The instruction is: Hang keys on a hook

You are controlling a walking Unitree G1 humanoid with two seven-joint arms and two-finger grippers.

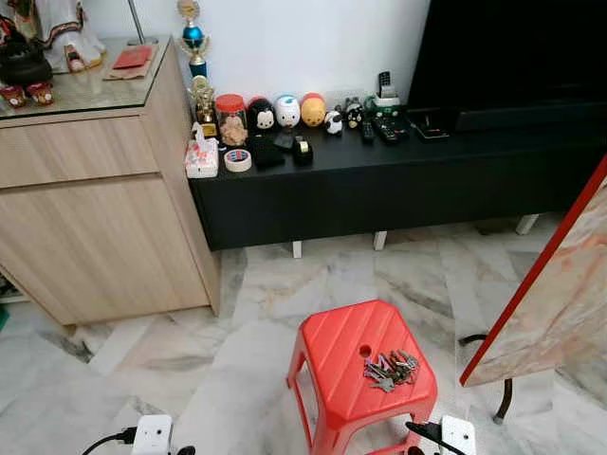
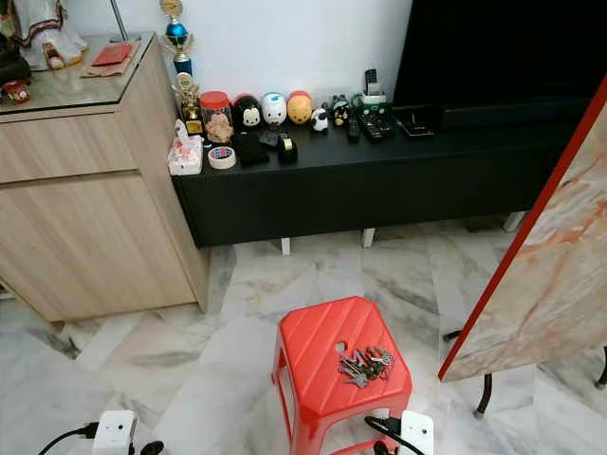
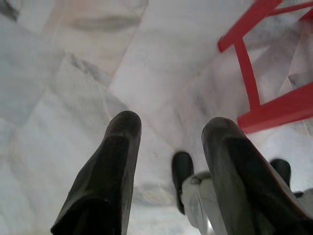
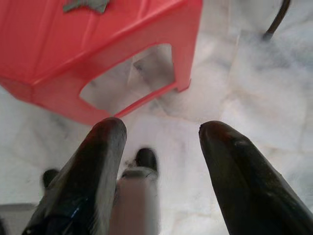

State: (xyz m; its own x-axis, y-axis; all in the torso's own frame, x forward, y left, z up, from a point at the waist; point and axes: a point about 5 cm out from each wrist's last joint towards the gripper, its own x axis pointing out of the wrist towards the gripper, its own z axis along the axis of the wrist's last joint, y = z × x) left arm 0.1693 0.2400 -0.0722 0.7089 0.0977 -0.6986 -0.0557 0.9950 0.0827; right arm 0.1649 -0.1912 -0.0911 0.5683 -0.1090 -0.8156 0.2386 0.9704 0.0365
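A bunch of keys lies on top of a red plastic stool low in the middle of the eye views, beside the hole in the seat. Both arms hang down at the stool's sides. My left gripper is open above the marble floor, with a red stool leg close by. My right gripper is also open and empty, hanging over the floor just off the stool. The keys peek in at the edge of that view.
A black low console along the white wall carries toy figures, a jar, tape and remotes. A wooden cabinet stands at the left. A marble-patterned slab with a red edge leans in at the right on dark legs.
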